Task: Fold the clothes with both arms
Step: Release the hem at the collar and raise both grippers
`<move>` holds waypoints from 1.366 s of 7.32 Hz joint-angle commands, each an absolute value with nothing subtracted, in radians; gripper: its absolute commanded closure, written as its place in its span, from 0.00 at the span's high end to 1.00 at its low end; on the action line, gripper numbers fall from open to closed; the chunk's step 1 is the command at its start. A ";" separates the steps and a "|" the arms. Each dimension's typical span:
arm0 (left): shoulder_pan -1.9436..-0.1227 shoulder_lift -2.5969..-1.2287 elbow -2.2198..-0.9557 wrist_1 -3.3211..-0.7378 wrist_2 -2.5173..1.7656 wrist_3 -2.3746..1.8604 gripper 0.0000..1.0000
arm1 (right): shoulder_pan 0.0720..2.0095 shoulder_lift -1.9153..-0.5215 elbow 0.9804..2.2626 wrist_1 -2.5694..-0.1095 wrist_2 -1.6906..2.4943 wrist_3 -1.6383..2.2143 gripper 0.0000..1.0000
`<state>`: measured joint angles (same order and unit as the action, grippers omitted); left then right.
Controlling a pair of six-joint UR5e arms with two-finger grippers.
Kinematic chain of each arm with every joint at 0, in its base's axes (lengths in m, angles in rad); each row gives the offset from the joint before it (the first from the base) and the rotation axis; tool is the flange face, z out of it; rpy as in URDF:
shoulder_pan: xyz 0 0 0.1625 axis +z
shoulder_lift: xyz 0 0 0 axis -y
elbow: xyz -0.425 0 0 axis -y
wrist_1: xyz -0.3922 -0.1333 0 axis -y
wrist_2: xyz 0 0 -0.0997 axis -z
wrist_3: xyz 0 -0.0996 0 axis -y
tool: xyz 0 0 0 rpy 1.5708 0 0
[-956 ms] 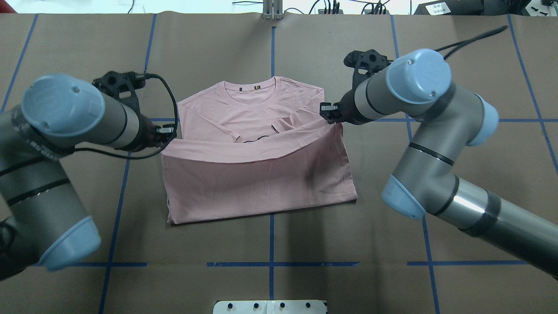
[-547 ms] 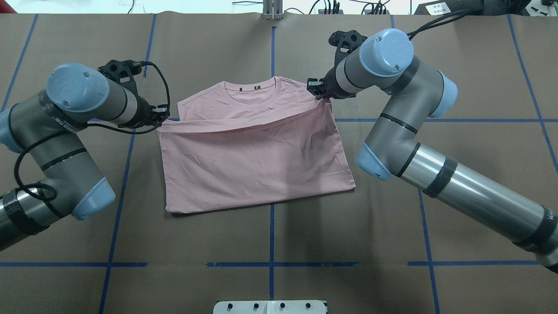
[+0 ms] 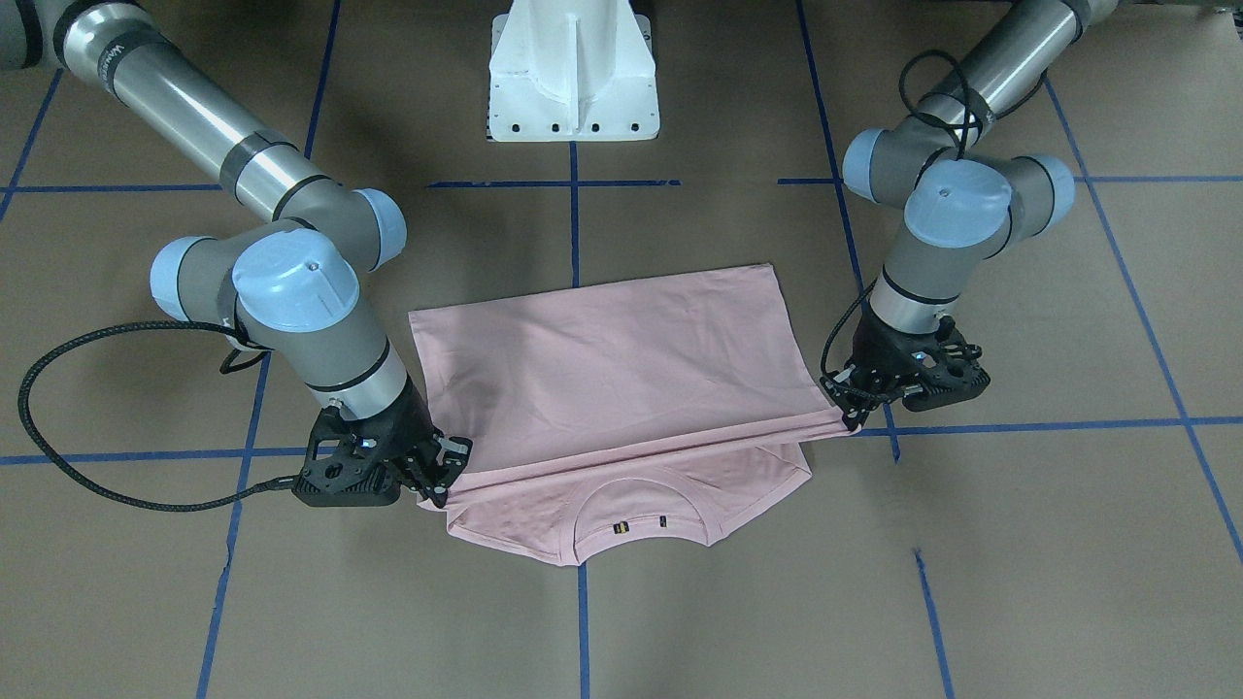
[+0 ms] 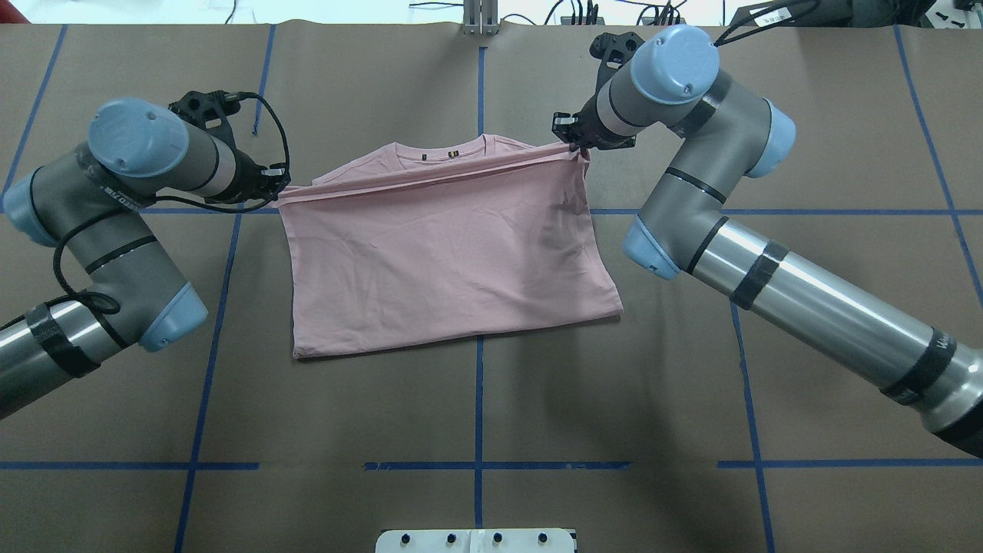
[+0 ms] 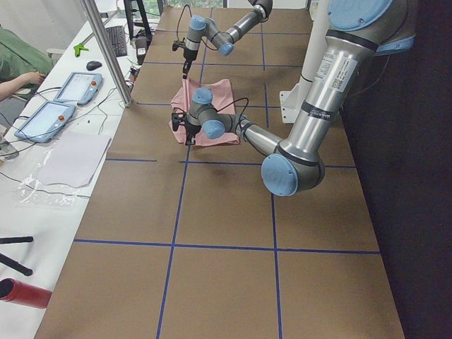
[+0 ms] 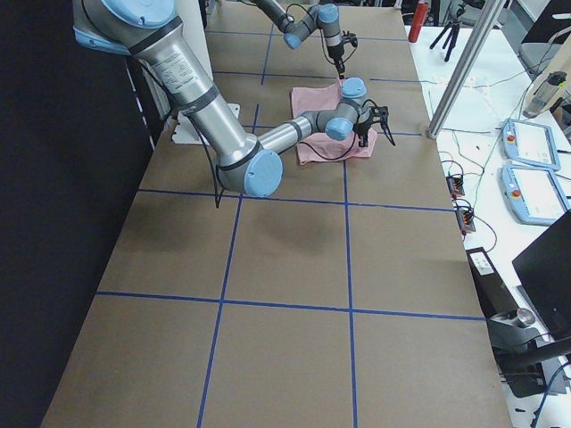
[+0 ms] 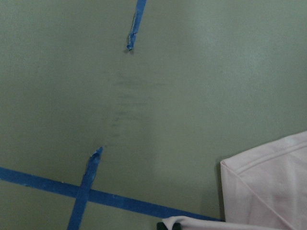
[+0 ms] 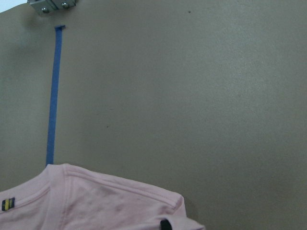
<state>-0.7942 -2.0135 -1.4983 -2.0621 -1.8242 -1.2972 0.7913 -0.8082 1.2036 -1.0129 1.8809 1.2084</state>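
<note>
Lying folded mid-table, the T-shirt looks light, soft and limp; the left gripper and right gripper are each clamped on a hem corner raised near the collar; corners seem the surest hold.

Open tabletop around T-shirt, pedestal well apart

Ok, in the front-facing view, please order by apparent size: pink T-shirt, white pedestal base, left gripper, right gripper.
Largest: pink T-shirt.
Then: white pedestal base.
Last: left gripper and right gripper, about alike, not ranked.
</note>
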 commanded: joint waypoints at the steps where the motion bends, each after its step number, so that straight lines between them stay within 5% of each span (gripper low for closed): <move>1: -0.814 -2.048 -1.468 -2.063 -1.825 -1.298 0.00 | 0.796 -0.762 1.148 -1.012 1.875 1.207 0.00; 6: -0.816 -2.079 -1.443 -2.068 -1.824 -1.301 0.00 | 0.788 -0.759 1.150 -1.011 1.876 1.206 0.00; 7: -0.815 -2.079 -1.443 -2.068 -1.824 -1.298 0.00 | 0.784 -0.761 1.150 -1.011 1.875 1.203 0.34; 8: -0.815 -2.079 -1.443 -2.069 -1.825 -1.298 0.34 | 0.776 -0.764 1.152 -1.012 1.867 1.172 0.99; 9: -0.813 -2.080 -1.443 -2.069 -1.822 -1.304 0.99 | 0.778 -0.768 1.152 -1.012 1.867 1.163 1.00; 10: -0.815 -2.082 -1.450 -2.063 -1.824 -1.298 1.00 | 0.778 -0.770 1.154 -1.012 1.870 1.131 1.00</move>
